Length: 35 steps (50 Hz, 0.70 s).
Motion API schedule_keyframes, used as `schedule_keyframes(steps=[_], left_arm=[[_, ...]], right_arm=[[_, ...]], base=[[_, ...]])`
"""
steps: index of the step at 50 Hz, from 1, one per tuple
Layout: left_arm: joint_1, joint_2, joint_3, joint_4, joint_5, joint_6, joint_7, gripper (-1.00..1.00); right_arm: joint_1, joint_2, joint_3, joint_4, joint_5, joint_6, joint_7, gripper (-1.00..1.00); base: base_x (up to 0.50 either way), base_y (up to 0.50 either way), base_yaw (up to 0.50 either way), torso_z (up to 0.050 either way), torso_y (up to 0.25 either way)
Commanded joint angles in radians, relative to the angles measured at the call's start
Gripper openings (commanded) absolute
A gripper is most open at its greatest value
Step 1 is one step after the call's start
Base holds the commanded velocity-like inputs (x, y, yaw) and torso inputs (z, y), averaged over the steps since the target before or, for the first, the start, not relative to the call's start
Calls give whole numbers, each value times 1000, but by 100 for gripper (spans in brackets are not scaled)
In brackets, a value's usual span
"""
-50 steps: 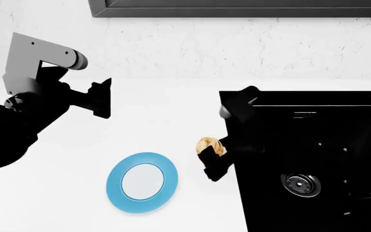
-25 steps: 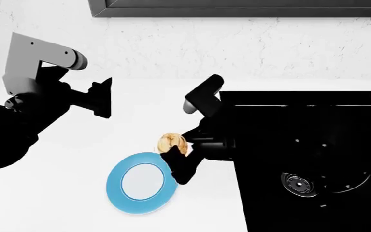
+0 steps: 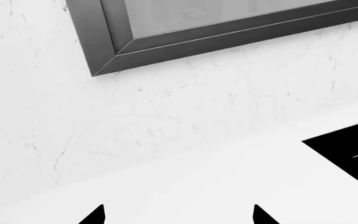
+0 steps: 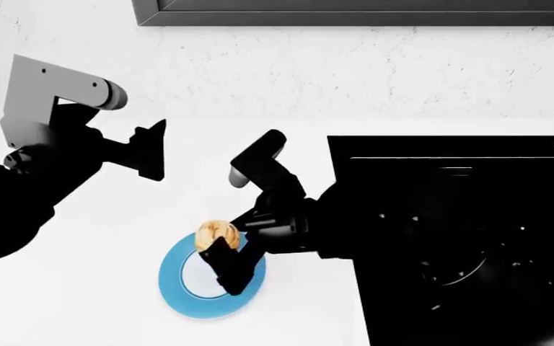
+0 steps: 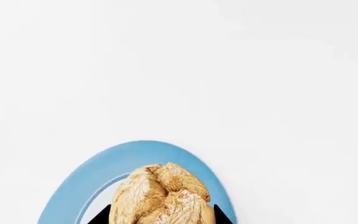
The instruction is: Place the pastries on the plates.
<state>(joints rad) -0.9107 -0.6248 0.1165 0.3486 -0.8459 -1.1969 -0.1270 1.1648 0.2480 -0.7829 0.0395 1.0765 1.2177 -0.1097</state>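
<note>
A round, lumpy pale-golden bun (image 4: 216, 235) (image 5: 161, 193) hangs over the small blue-rimmed plate (image 4: 176, 277) (image 5: 92, 172), held between the black fingers of my right gripper (image 4: 221, 251) (image 5: 161, 215), which is shut on it. The plate lies flat on the white counter, its white centre partly covered by the bun and the gripper. My left gripper (image 4: 152, 150) (image 3: 177, 215) hovers to the far left above the counter, open, with nothing between its fingertips. The croissant and the larger grey plate are out of view.
A black sink (image 4: 469, 238) fills the right side of the counter, its corner also in the left wrist view as a black sink edge (image 3: 347, 149). A dark window frame (image 4: 354, 13) (image 3: 216, 42) runs along the white back wall.
My right arm has carried the bun leftward from beside the sink edge to over the blue plate. The left arm has barely shifted.
</note>
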Motion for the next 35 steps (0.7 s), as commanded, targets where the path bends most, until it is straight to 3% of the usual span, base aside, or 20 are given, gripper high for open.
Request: schedule_keyframes(steps=[1,10,11,35], left_arm=[[8,-1,-2,7,-7,0,-7,100],[16,-10,-2,1,-6,14,3,100],[14,-11,0,-3,-3,17,5,100],[4,-20,3,-8,-14,18,10,100]], right_arm=[[-6,-16,-41,43,-34,-26,-32,-100],[-21,-11,-62,14,-13,-7,-33,-100],[-19,-11,-61,11,-12,-8,-33,100],[44,11,3,4,25,-17,5,100]], base=[[0,0,0,0,0],[0,0,0,0,0],[0,0,0,0,0],[0,0,0,0,0]])
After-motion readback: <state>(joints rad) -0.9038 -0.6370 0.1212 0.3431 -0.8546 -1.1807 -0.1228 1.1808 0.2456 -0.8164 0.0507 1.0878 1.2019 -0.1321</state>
